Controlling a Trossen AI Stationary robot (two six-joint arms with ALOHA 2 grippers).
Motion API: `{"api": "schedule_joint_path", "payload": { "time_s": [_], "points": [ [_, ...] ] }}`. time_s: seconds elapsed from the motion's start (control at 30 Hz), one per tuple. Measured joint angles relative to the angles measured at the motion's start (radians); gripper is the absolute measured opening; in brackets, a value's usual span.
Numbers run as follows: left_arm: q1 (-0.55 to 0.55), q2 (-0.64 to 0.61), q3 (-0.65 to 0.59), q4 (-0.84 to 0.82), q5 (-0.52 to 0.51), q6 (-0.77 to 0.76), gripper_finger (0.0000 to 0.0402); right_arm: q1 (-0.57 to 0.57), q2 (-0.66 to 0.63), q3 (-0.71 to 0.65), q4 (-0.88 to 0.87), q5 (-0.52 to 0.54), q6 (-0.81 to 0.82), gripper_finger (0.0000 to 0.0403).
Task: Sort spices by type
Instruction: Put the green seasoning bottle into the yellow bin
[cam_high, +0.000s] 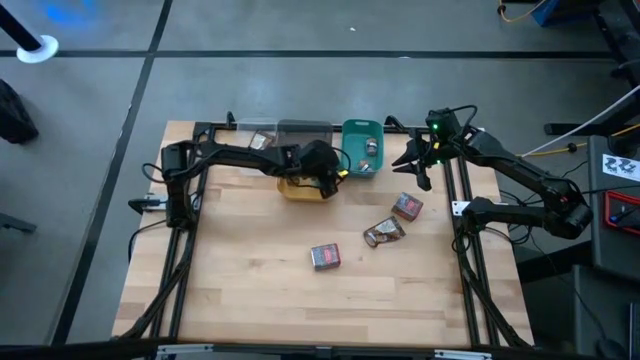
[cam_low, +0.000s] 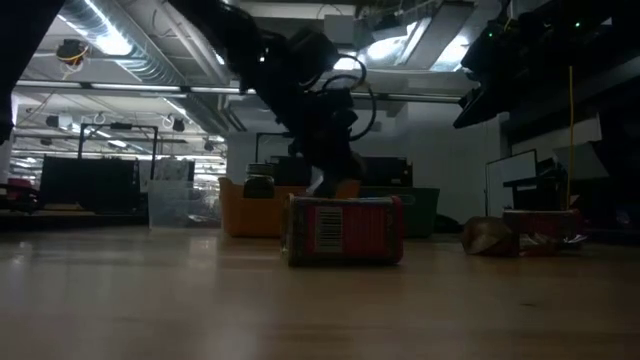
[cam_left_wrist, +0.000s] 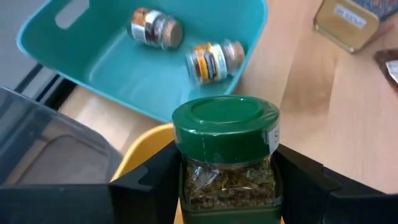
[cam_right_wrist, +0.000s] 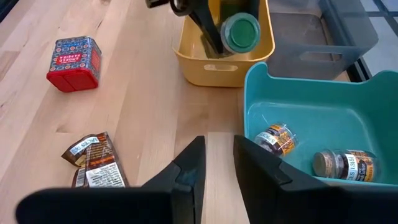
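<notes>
My left gripper (cam_high: 325, 178) is shut on a green-capped jar (cam_left_wrist: 225, 155) over the yellow tray (cam_high: 300, 190); the jar also shows in the right wrist view (cam_right_wrist: 241, 32). Two small glass jars (cam_left_wrist: 155, 28) (cam_left_wrist: 214, 59) lie on their sides in the teal tray (cam_high: 352, 128). Two red boxes (cam_high: 326, 256) (cam_high: 407, 207) and a brown packet (cam_high: 383, 233) lie on the table. My right gripper (cam_right_wrist: 217, 165) hovers at the teal tray's near right corner, open by a narrow gap and empty. My left gripper pinches the jar's glass body (cam_left_wrist: 225, 186) just below the green cap, one finger (cam_left_wrist: 155, 180) on each side. The fingers lie along the jar, whose cap end points up. The jar's base is hidden, so I cannot tell whether it rests in the yellow tray.
A grey tray (cam_high: 303, 130) and a clear tray (cam_high: 258, 137) stand at the far edge, left of the teal tray. Black rails (cam_high: 180, 250) run along both sides of the wooden table. The near half of the table holds only one red box.
</notes>
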Motion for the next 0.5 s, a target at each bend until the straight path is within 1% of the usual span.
{"api": "schedule_joint_path", "payload": {
  "time_s": [0.17,0.33,0.5],
  "points": [
    [0.023,-0.001,-0.065,0.180,0.025,0.017,0.0195,0.000,0.000,0.000,0.000,0.000,0.000,0.0083],
    [0.042,-0.002,-0.131,0.261,0.034,0.023,0.0195,0.000,0.000,0.000,-0.001,0.000,0.000,0.0083],
    [0.053,-0.002,-0.213,0.427,0.037,0.066,0.0195,0.000,0.000,0.000,-0.002,0.000,0.000,0.0083]
  ]
}}
